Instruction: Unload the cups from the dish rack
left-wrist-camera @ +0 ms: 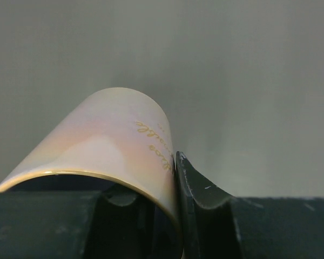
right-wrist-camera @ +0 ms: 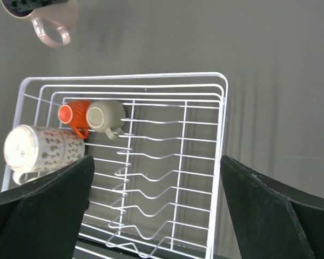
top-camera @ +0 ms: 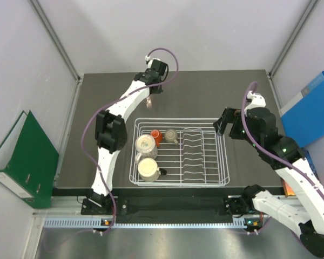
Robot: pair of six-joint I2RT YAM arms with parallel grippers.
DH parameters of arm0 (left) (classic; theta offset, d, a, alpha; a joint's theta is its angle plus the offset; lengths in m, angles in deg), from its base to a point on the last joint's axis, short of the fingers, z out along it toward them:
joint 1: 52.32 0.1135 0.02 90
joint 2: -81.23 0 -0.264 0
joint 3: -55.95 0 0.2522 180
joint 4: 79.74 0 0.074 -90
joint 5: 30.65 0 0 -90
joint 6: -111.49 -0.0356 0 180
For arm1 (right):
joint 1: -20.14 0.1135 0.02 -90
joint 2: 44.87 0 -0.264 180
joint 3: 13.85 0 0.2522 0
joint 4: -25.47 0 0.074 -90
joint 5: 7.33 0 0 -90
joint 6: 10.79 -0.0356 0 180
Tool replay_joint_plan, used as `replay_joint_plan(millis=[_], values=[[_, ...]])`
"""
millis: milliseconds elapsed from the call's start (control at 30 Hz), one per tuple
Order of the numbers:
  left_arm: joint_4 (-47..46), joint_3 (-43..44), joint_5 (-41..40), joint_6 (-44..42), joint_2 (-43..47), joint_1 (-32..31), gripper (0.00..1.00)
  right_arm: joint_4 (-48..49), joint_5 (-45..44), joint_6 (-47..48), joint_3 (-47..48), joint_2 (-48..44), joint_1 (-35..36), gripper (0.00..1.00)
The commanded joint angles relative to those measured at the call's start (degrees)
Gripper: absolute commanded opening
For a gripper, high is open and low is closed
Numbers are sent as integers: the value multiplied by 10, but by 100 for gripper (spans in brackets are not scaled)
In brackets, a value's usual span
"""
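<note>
The left claw (top-camera: pixel 150 95) is clamped on the rim of the pinkish-beige mug (left-wrist-camera: pixel 119 140) near the worktop's (top-camera: pixel 205 91) far edge, beyond the dish rack (top-camera: pixel 225 162). The right claw (right-wrist-camera: pixel 156 183) is spread wide and empty above the rack's right far corner. The speckled mug (top-camera: pixel 146 144), cream mug (top-camera: pixel 148 169), red-orange cup (top-camera: pixel 156 136) and tan cup (top-camera: pixel 171 135) sit in the rack's left half.

Left arm (top-camera: pixel 105 167), right arm (top-camera: pixel 302 178): white shells, black joint housings. Purple cable (top-camera: pixel 85 137) loops along each. Green light (top-camera: pixel 284 145) on arm right of dish rack (top-camera: pixel 178 120). Black bases (top-camera: pixel 96 205) nearside of rack. Fingers (right-wrist-camera: pixel 270 216) matte black, wedge-shaped.
</note>
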Motion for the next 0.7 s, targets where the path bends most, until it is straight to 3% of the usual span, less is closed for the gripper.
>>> replay_joint_plan(millis=[0,667], values=[[4,53,-40,-30,-18,22,0,-25,-14,20,40,11,0,100],[-1,56,45,45,-83,60,1,-43,-15,32,22,26,0,100]])
